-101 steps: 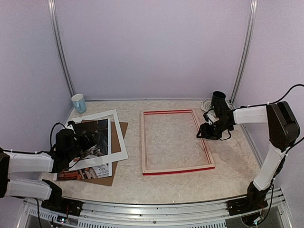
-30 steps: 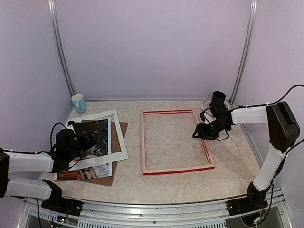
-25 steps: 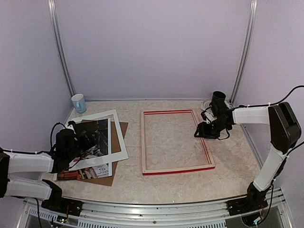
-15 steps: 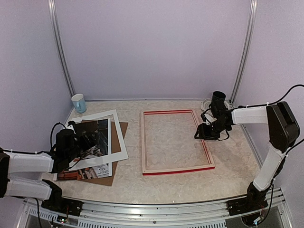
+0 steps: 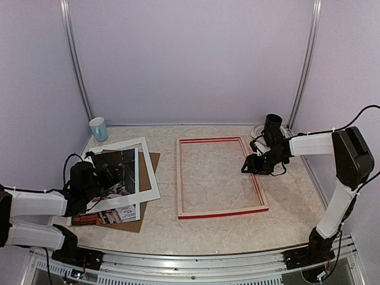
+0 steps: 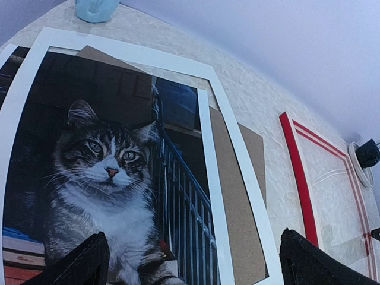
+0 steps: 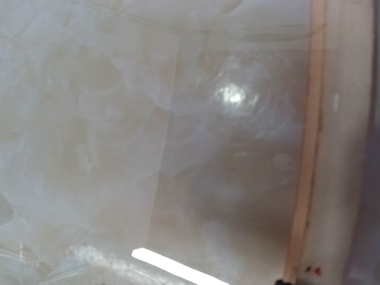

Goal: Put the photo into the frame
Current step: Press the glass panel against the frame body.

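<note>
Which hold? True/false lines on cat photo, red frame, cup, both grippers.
1. The glossy cat photo lies inside the red rectangular wooden frame. False: it lies left of the frame, on the brown backing board.
2. The left gripper is open over the photo. True.
3. The pale blue cup stands at the back left corner of the table. True.
4. The right gripper is at the frame's left rail. False: at its right rail.

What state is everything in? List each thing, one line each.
Glossy rectangular cat photo: flat, under mat, outside frame.
Red rectangular wooden frame: lying flat, no photo inside.
White rectangular mat border: lying skewed over photo.
Brown backing board: flat beneath photo.
Pale blue cup: upright.
Left tool: open, above photo.
Right tool: over frame's right rail; part open.
</note>
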Robot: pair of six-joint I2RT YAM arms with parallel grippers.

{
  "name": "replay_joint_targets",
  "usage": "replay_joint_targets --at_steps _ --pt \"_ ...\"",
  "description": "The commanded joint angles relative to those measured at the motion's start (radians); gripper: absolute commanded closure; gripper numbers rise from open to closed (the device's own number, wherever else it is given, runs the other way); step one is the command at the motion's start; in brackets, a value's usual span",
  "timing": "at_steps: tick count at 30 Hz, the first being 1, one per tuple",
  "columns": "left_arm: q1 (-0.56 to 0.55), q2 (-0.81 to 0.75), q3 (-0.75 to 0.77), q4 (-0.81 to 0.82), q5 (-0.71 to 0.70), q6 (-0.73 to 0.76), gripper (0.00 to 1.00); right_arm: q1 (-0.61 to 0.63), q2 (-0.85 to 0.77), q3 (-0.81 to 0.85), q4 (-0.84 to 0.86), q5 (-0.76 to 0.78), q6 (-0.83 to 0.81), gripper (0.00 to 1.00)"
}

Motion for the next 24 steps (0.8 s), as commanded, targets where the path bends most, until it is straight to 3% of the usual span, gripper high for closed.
replay_joint_targets --at_steps 1,9,14,24 --pt "-0.011 -0.001 -0.007 0.018 0.004 0.016 0.01 -0.005 -0.014 -0.02 -0.013 -0.02 0.006 0.4" --pt "-0.036 0.003 0.001 0.033 0.015 0.036 0.01 -0.058 -0.064 0.023 -0.056 0.026 -0.009 0.4" --pt "-0.112 0.018 0.028 0.063 0.031 0.09 0.01 -0.097 -0.047 -0.001 -0.024 -0.003 -0.008 0.4" --pt "-0.241 0.25 0.23 0.012 0.149 0.063 0.01 -0.144 0.014 -0.053 0.103 -0.162 0.038 0.36"
